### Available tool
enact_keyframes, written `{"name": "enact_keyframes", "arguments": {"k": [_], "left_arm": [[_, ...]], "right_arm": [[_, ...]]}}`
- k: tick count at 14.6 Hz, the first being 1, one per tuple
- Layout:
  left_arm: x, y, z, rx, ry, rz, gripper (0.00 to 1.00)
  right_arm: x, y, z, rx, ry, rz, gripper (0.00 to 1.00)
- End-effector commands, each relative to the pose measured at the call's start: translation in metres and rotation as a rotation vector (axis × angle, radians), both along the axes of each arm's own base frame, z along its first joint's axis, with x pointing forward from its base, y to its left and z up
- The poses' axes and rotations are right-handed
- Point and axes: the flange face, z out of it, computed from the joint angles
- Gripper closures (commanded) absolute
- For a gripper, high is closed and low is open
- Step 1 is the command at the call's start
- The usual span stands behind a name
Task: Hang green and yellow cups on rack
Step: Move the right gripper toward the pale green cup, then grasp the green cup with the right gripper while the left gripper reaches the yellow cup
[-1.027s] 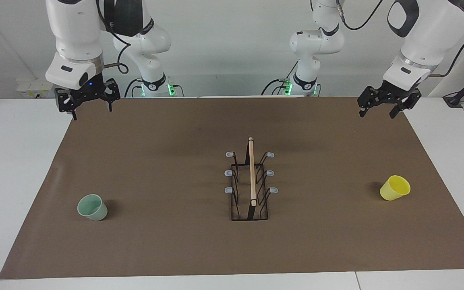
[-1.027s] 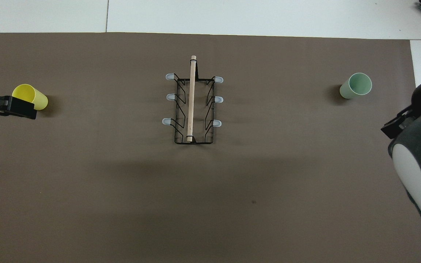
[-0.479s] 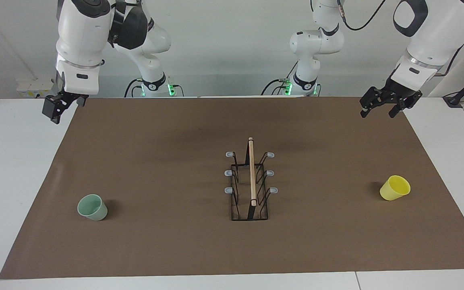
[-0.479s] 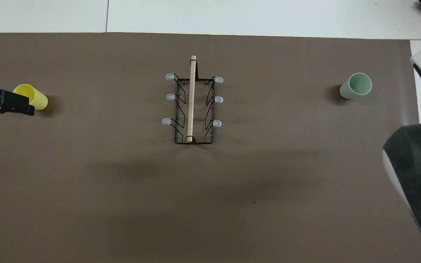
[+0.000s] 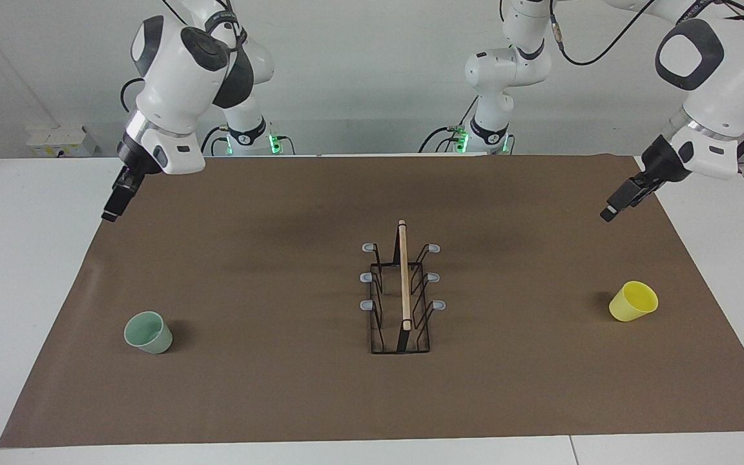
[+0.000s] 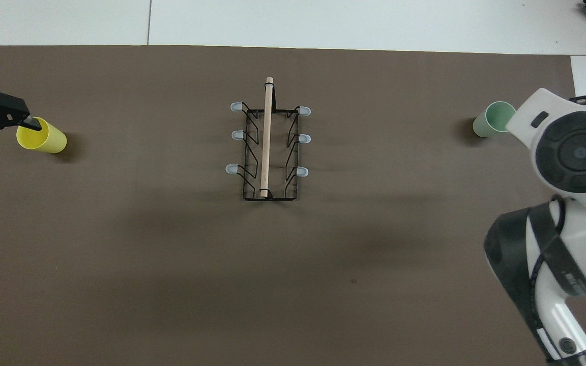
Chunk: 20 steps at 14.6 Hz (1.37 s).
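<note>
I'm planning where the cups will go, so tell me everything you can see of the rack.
The rack is a black thin-wire stand with a light wooden rod along its top and six grey-tipped prongs, three on each side. It stands upright on the brown mat at mid-table, the rod running toward and away from the robots. No prong carries anything, and neither a cup nor a gripper touches it.

Pale mint green cup (image 5: 148, 332) and bright yellow cup (image 5: 633, 301) on a plain brown mat (image 5: 281, 387) — black wire rack (image 5: 400, 303), light wooden rod, grey-tipped prongs — over a white surface (image 5: 17, 258).
</note>
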Motion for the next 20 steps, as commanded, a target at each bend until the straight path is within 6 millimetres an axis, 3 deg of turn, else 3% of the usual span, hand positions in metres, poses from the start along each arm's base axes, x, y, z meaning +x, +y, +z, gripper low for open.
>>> {"name": "enact_keyframes", "arguments": {"k": [1,2,7,12,13,15,18,20], "left_arm": [[0.024,0.034,-0.015,-0.062,0.021,0.175,0.03],[0.03,0.047,-0.023,-0.081,0.035,0.238,0.03],[0.067,0.103,-0.071,-0.114,0.106,0.512,0.03],[0.1,0.176,-0.149,-0.117,0.135,0.692,0.03],[0.102,0.193,-0.162,-0.12,0.118,0.722,0.03],[0.105,0.203,-0.17,-0.125,0.086,0.76,0.02],[0.1,0.234,-0.213,-0.182,0.132,0.875,0.01],[0.097,0.247,-0.223,-0.25,0.142,1.014,0.0]], "right_arm": [[0.017,0.02,-0.044,-0.139,0.055,0.133,0.0],[0.025,0.034,-0.064,-0.183,0.075,0.169,0.0],[0.052,0.042,-0.138,-0.265,0.029,0.212,0.0],[0.063,0.038,-0.212,-0.339,0.001,0.216,0.0],[0.064,0.039,-0.226,-0.338,-0.007,0.207,0.0],[0.067,0.04,-0.248,-0.343,-0.038,0.24,0.0],[0.065,0.044,-0.276,-0.344,-0.06,0.27,0.0],[0.065,0.042,-0.291,-0.35,-0.08,0.275,0.0]]}}
